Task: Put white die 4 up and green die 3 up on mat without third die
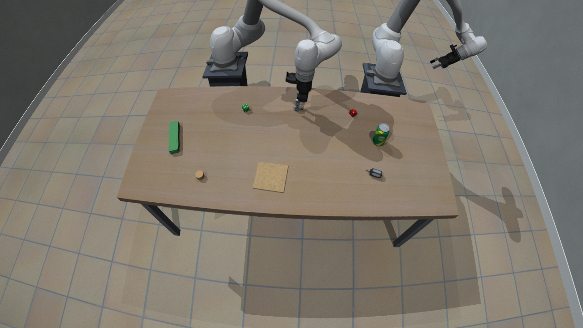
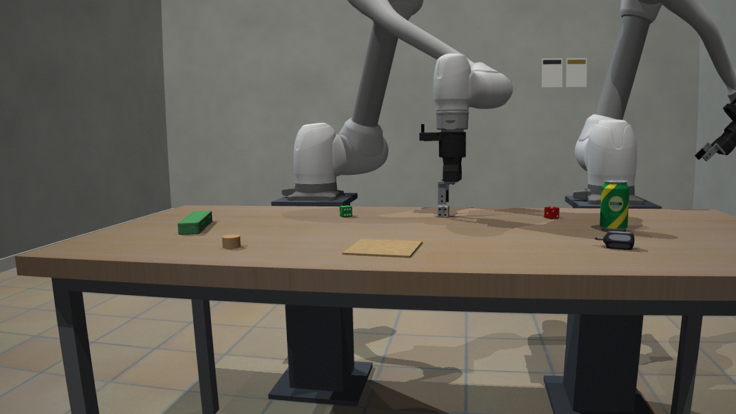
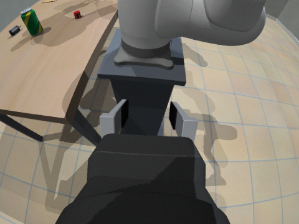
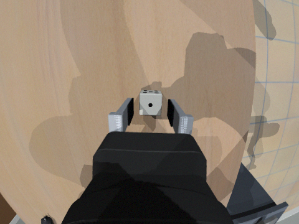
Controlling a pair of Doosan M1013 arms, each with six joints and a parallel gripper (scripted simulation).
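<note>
The white die (image 2: 443, 211) (image 4: 151, 104) stands flat on the table, one pip on top. My right gripper (image 1: 299, 106) (image 2: 443, 199) (image 4: 150, 106) points down over it, open, with the die between its spread fingers and a gap on each side in the right wrist view. The green die (image 1: 245, 107) (image 2: 345, 211) sits at the table's back, several pips on top. The red die (image 1: 353, 112) (image 2: 551, 211) (image 3: 77, 14) sits right of the white one. The cork mat (image 1: 270, 176) (image 2: 382, 248) bears no die. My left gripper (image 1: 435, 63) (image 3: 149, 109) is open and empty, off the table.
A green can (image 1: 380, 134) (image 2: 614, 206) stands at the right, with a small dark fob-like object (image 1: 375, 172) (image 2: 618, 240) in front. A long green box (image 1: 174, 137) (image 2: 195, 222) and a small wooden cylinder (image 1: 199, 175) (image 2: 230, 241) are at the left.
</note>
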